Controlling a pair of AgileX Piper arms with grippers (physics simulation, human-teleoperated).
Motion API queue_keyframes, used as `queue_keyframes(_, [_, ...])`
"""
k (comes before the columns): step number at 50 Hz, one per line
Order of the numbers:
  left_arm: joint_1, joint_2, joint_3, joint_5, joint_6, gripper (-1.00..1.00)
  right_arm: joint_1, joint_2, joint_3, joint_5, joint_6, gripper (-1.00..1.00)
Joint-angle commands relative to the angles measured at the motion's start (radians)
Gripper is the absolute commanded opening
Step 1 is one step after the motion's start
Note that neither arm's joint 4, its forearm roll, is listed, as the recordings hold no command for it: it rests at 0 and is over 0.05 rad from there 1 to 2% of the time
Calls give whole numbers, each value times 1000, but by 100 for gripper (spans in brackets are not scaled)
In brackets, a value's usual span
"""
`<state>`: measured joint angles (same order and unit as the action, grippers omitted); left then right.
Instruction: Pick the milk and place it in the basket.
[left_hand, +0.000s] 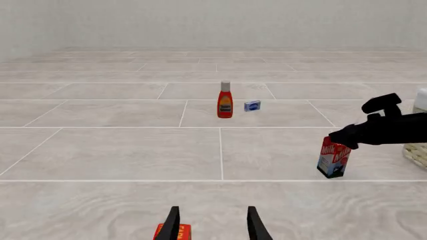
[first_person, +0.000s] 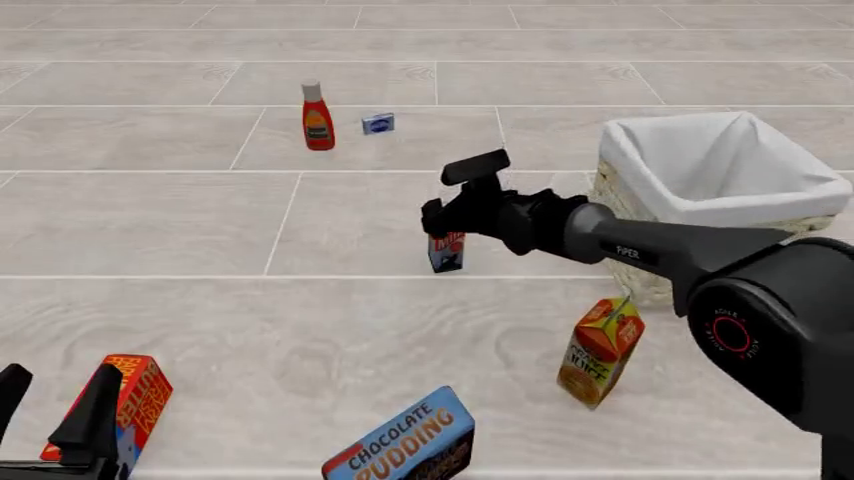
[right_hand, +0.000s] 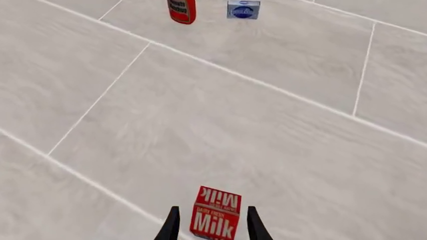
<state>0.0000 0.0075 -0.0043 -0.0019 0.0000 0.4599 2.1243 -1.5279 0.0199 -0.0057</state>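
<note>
In the left wrist view, your left gripper (left_hand: 213, 227) shows jaws spread at bottom centre, holding nothing. The small red-topped milk carton (left_hand: 333, 159) stands right of centre.

In the front view, it stands mid-frame, left of the pale wicker basket (first_person: 707, 170).

In the right wrist view, your right gripper (right_hand: 212, 225) jaws straddle the carton, whether touching it you cannot tell.

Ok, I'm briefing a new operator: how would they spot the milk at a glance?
Start at the big pale wicker basket with its white liner. Just left of it stands the small carton with a red "Milk" top, between the right gripper's open fingers. The orange juice carton nearer the camera is larger.
</note>
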Motion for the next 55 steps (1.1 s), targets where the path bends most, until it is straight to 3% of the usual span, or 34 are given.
queue_keyframes(1, [0, 0, 0, 0, 0, 100, -3, 61, -32, -2, 11, 100])
queue_keyframes(19, [0, 0, 0, 0, 0, 100, 1, 128, -60, -6, 39, 100])
queue_keyframes(20, [0, 0, 0, 0, 0, 100, 1, 122, -54, -9, 36, -100])
queue_keyframes(46, [1, 0, 0, 0, 0, 100, -17, -63, 71, -44, -24, -100])
queue_keyframes(48, [0, 0, 0, 0, 0, 100, -20, -90, 87, -49, -31, -100])
queue_keyframes(49, [0, 0, 0, 0, 0, 100, -18, -218, 165, -62, -53, -100])
queue_keyframes(55, [0, 0, 0, 0, 0, 100, -19, -330, 222, -58, -70, -100])
